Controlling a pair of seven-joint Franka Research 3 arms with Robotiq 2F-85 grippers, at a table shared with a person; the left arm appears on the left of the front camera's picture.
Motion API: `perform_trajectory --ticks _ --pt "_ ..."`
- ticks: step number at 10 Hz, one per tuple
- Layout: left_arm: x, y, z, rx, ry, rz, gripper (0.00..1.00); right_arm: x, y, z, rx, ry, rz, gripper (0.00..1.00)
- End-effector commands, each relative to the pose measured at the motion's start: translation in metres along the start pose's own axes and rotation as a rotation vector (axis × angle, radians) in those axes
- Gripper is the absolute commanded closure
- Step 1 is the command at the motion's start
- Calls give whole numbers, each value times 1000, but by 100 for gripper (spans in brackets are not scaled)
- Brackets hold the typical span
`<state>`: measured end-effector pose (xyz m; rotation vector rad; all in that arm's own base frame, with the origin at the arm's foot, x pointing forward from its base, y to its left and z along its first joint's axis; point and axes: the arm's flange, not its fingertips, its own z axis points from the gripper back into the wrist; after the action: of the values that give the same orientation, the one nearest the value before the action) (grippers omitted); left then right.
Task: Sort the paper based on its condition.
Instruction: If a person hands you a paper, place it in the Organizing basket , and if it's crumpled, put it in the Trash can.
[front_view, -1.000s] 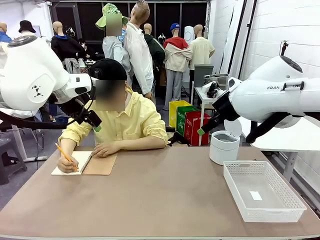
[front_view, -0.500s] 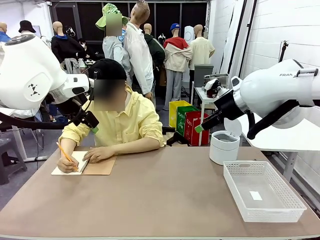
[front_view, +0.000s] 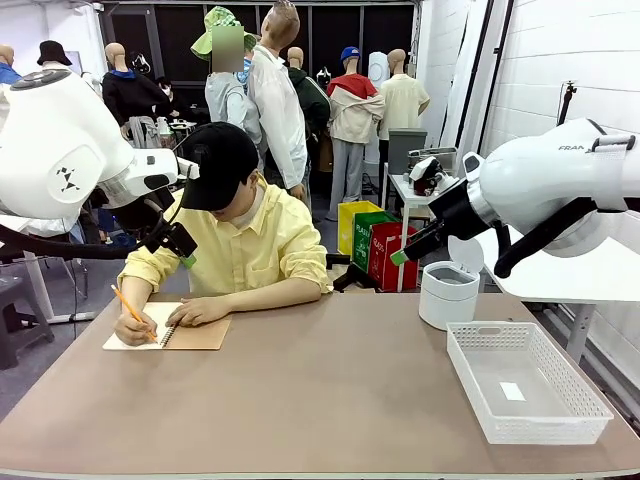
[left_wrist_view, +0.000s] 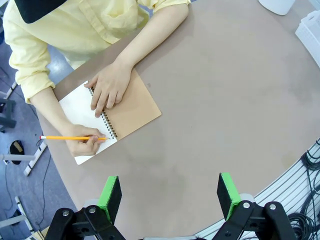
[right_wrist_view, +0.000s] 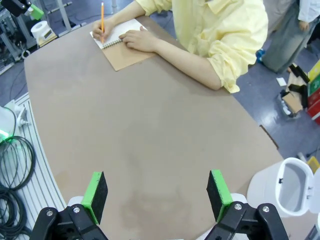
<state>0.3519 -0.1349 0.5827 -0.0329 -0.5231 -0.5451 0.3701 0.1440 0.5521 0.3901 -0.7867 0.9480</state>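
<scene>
A person in a yellow shirt sits at the far left of the table and writes with an orange pencil (left_wrist_view: 75, 137) on the white page (left_wrist_view: 80, 107) of an open brown-covered spiral notebook (front_view: 195, 330). Their other hand (left_wrist_view: 107, 90) rests on the notebook. Loose paper is out of view. My left gripper (front_view: 183, 245) hangs open in the air in front of the person's shoulder, high above the table; in its wrist view the gripper (left_wrist_view: 170, 192) has nothing between its pads. My right gripper (front_view: 412, 245) is also open and raised above the table's far right, and in its own wrist view the gripper (right_wrist_view: 157, 192) is empty.
A white mesh basket (front_view: 470, 365) stands at the right front with a small white slip inside. A white lidded bin (front_view: 447, 295) with its lid up stands behind it, seen also as the bin (right_wrist_view: 292, 187). Cables (right_wrist_view: 12, 165) lie off the table's edge.
The left gripper has stayed in place, and the right arm has shifted a little. The person has kept writing, head bent lower.
</scene>
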Motion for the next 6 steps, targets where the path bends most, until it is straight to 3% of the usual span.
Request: perform_trajectory --ticks 1,6 --pt "0 0 0 -2 -6 -2 0 0 0 -1 13 -6 -7 0" --pt "0 0 0 -2 -6 -2 0 0 0 -1 13 -6 -7 0"
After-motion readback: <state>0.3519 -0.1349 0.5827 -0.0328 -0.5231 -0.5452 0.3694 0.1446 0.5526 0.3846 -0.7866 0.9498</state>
